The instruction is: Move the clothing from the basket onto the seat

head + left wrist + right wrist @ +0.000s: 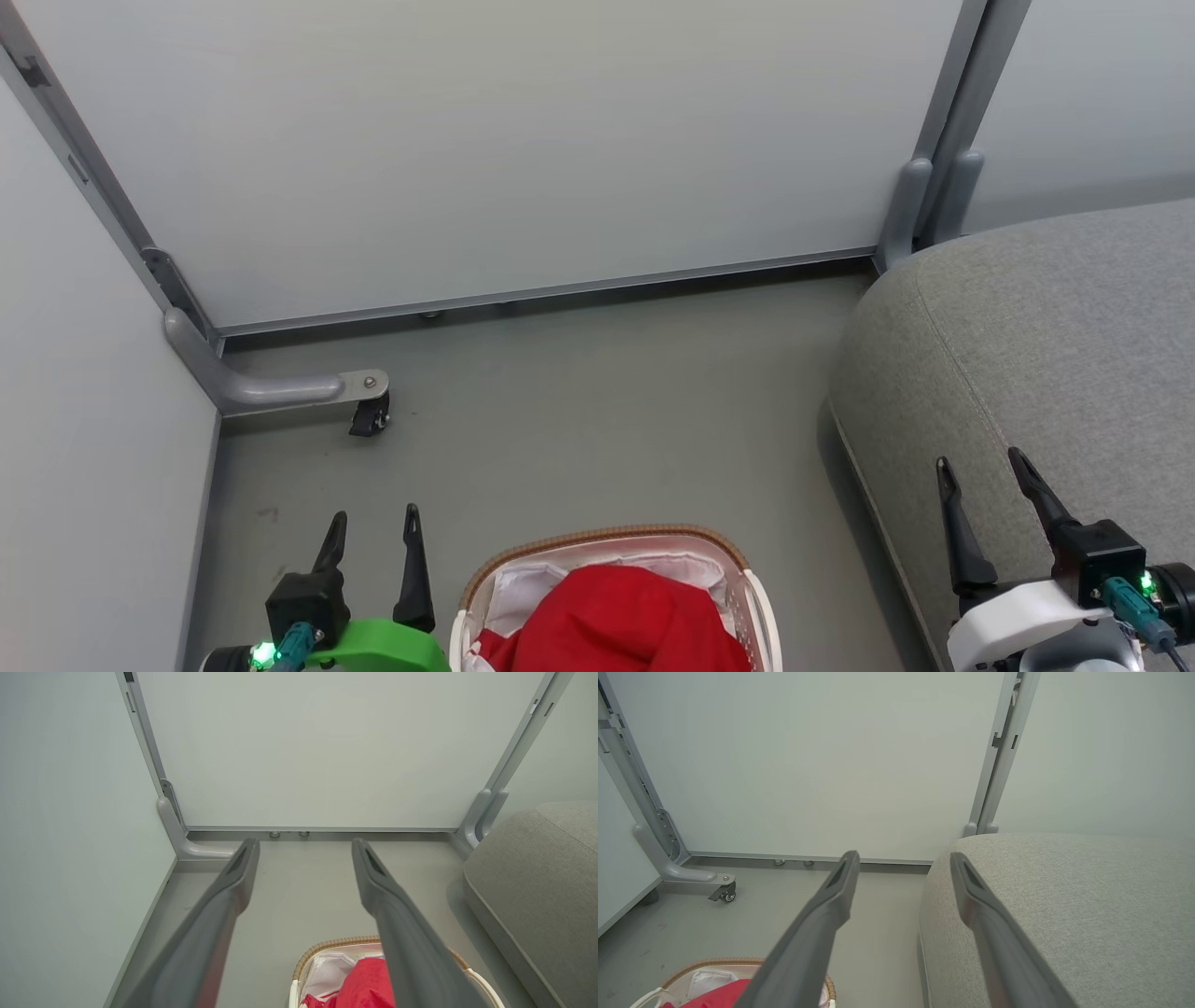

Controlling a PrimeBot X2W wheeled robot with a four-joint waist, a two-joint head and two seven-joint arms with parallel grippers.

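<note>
Red clothing [621,621] lies bunched in the white basket [761,611] with a brown woven rim at the bottom middle of the head view; its white liner shows behind the fabric. The clothing [366,982] and the basket [327,945] also appear low in the left wrist view, and the basket [710,963] at the lower left of the right wrist view. The grey seat [1046,355] fills the right side. My left gripper [373,527] stands open left of the basket, empty. My right gripper [980,467] stands open above the seat's front edge, empty.
Pale partition panels [485,140] close off the back and the left. A grey panel foot with a black caster [372,413] juts onto the grey floor [597,420] at the back left. Open floor lies between the basket, the panels and the seat.
</note>
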